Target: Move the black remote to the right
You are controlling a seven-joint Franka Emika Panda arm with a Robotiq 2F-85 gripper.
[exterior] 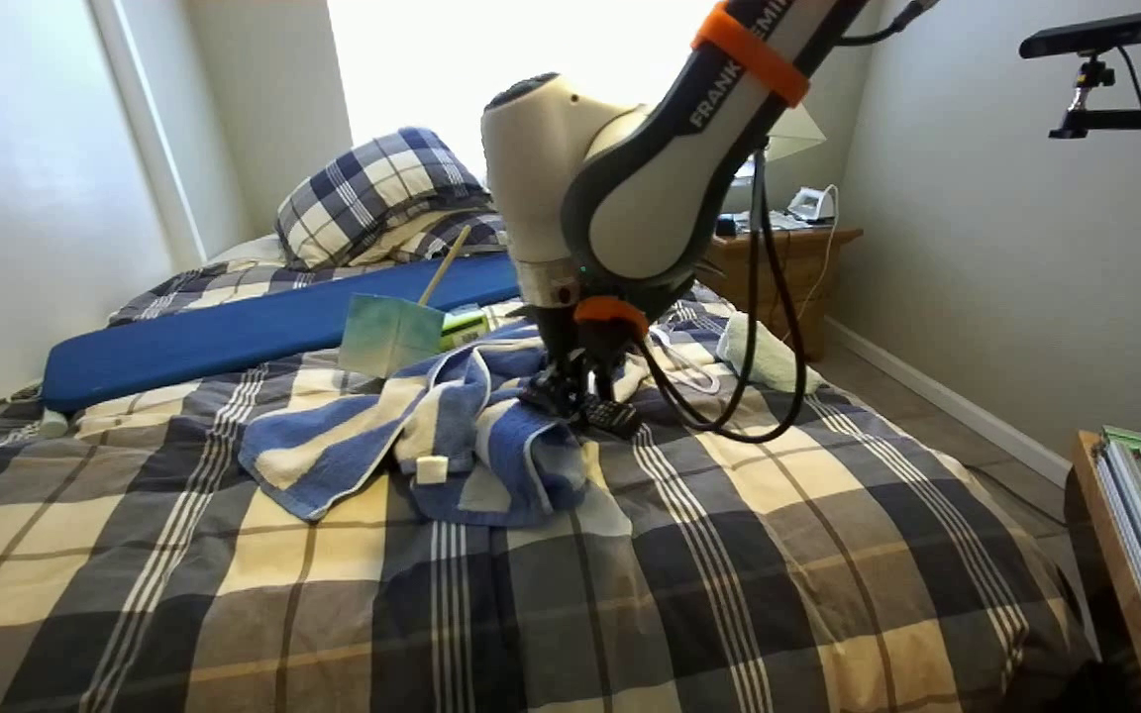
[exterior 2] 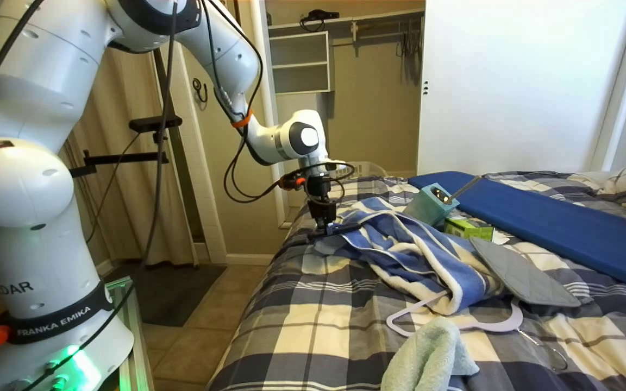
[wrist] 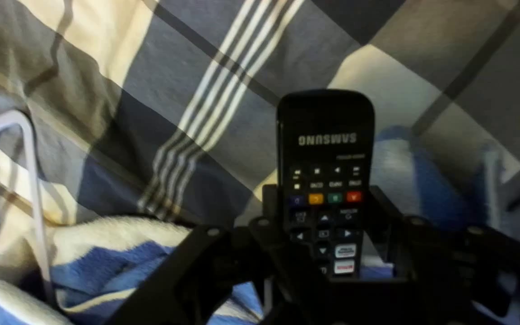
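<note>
A black Samsung remote (wrist: 325, 149) is clamped in the tool (wrist: 323, 198) — a finger is seen against each long edge in the wrist view. The logo end is extended past the fingertips, lettering upside down; the row of coloured buttons is set between the fingers. In both exterior views the remote is held at the tool's lower end, over the plaid duvet (exterior: 580, 614); whether the bedding is touched cannot be told. A striped blue-and-white towel (exterior: 521, 446) is bunched just beside the tool. Past the towel from the tool, a teal box (exterior 2: 427, 205) with a stick (exterior: 445, 264) in it and a green box (exterior 2: 468, 229) are placed — beyond those, a long blue padded board (exterior 2: 536, 214) is laid. In an exterior view, well apart from the tool, a pale hanger (exterior 2: 489, 327) is partly hidden by the towel; a gray quilted pad (exterior 2: 525, 274) and a pale green cloth (exterior 2: 427, 355) are seen nearby.
</note>
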